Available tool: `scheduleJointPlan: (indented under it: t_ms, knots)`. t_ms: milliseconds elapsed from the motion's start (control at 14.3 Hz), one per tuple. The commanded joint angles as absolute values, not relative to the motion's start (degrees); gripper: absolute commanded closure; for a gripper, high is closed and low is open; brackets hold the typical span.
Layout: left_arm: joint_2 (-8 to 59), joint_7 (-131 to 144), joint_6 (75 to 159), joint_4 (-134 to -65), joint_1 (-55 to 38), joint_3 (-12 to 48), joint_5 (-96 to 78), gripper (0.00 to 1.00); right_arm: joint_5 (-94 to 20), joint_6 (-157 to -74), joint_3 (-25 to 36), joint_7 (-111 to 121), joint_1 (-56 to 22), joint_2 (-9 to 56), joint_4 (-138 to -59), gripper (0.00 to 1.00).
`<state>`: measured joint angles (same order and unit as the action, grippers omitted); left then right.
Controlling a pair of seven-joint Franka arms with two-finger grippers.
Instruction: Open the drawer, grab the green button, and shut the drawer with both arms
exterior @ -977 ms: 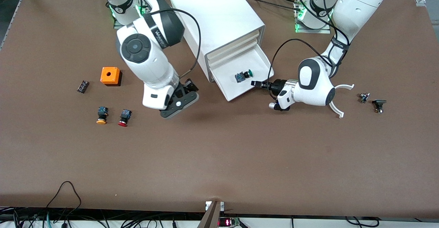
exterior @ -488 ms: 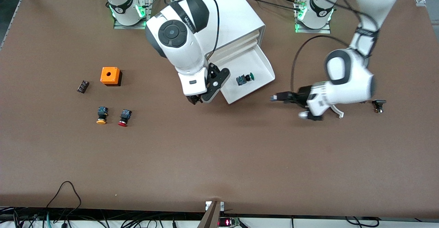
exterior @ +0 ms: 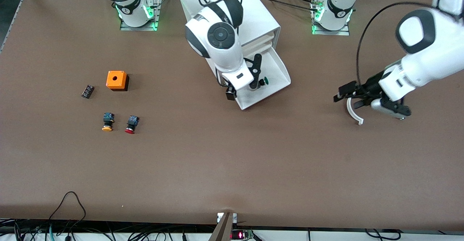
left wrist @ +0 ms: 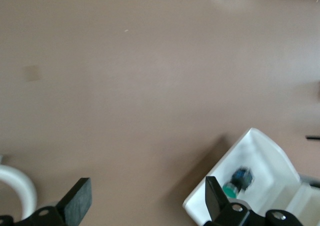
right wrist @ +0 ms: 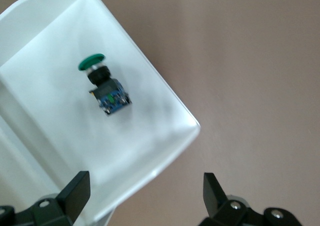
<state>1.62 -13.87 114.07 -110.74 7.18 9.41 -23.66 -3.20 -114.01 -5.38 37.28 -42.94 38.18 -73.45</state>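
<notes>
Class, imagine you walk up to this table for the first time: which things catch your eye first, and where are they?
The lowest drawer of the white cabinet stands pulled out, with the green button lying in it. The right gripper hovers open over that drawer. The left gripper, also open, is over bare table toward the left arm's end.

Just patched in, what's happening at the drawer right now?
The bottom drawer is pulled open with the green button lying inside, not yet picked up. The right tool hangs over the drawer, open, above the button. The left tool, open and empty, is over bare table toward the left arm's end, beside a white curved piece.
</notes>
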Motion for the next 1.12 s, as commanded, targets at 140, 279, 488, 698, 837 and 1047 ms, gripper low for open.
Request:
scheduleJointPlan:
  t_ms: [140,279,488,698,837,1047]
  knots:
    - [-4.65,-12.84,99.35,-105.66,6.07,4.75,-8.56,0.00,-2.29,-112.94,-4.57,41.75,-46.14,45.79,-63.72,0.00]
    - [-7.19,-5.76,96.08,-105.03,3.09,4.92,-2.93,0.00,0.08,-113.72,-4.31,44.89,-47.19,46.93,-63.72,0.00]
    - [-7.56,4.03,94.05,-104.94,-0.09,6.50,2.10,0.00,0.35,-114.60,-4.31,46.05,-48.34,48.42,-63.72,0.00]
    - [-7.38,3.96,94.04,-105.20,0.17,5.71,2.20,0.00,0.35,-115.22,-4.31,46.14,-48.78,49.92,-63.72,0.00]
    - [-7.30,3.78,94.48,-105.29,0.44,5.71,2.28,0.00,0.35,-116.10,-4.31,46.14,-49.31,50.62,-63.72,0.00]
    - [-7.29,3.78,95.36,-105.29,-0.17,5.80,5.10,0.00,1.23,-116.37,-4.31,45.79,-50.01,51.50,-63.72,0.00]
